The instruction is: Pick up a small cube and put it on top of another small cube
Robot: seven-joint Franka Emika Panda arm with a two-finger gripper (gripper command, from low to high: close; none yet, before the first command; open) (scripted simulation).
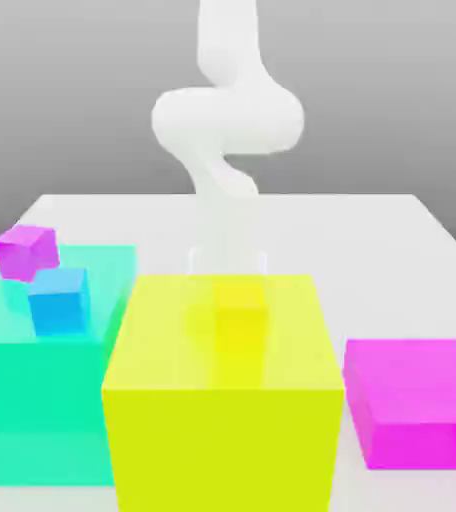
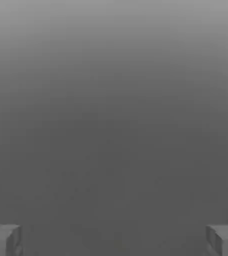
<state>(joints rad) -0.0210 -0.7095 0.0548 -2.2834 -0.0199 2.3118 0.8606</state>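
Note:
Through the see-through big yellow block [image 1: 222, 420] a small darker yellow square [image 1: 240, 308] shows; it looks like a small yellow cube standing behind the block. My gripper [image 1: 228, 266] hangs from the white arm just above and behind the block's far top edge, over that square. In the hand view my gripper [image 2: 114, 241] is open, its fingertips [image 2: 3, 240] far apart with only bare grey floor between them. A small magenta cube [image 1: 26, 250] and a small blue cube [image 1: 58, 298] sit at the exterior view's left.
A big teal block [image 1: 32, 400] fills the exterior view's left, carrying the magenta and blue cubes. A flat magenta block [image 1: 417, 400] lies at the right. The white table [image 1: 372, 250] stretches behind them.

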